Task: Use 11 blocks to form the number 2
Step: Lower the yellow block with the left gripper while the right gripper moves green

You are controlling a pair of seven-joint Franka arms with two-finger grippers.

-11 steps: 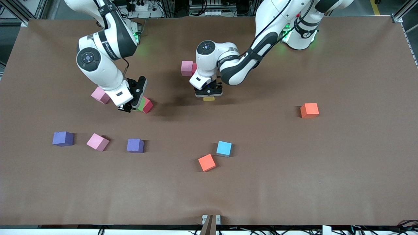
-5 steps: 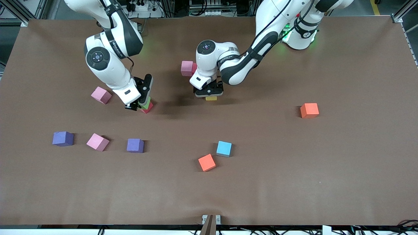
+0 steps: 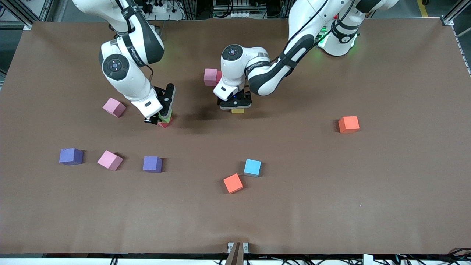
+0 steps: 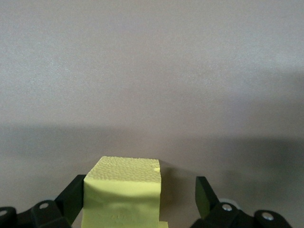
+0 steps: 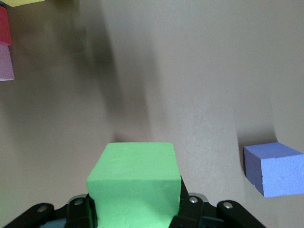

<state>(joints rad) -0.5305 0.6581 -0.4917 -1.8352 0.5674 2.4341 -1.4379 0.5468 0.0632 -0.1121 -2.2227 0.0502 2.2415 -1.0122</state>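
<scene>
My left gripper point(image 3: 235, 105) stands open around a yellow block point(image 3: 237, 110) resting on the table; in the left wrist view the yellow block point(image 4: 124, 192) touches one finger point(image 4: 75, 194) and stands apart from the other. A pink block point(image 3: 210, 76) and a red one point(image 3: 219, 76) sit side by side just farther from the camera. My right gripper point(image 3: 162, 117) is shut on a green block point(image 5: 134, 183), held over a red block point(image 3: 165, 124).
Loose blocks on the brown table: pink point(image 3: 114, 107), purple point(image 3: 70, 156), pink point(image 3: 109, 160), purple point(image 3: 152, 164), light blue point(image 3: 252, 167), orange-red point(image 3: 233, 183), orange point(image 3: 348, 124). The right wrist view shows a purple block point(image 5: 275, 168).
My left gripper has opened and let go of the yellow block. My right arm has carried the green block only slightly toward the left arm's end, still over the red block.
</scene>
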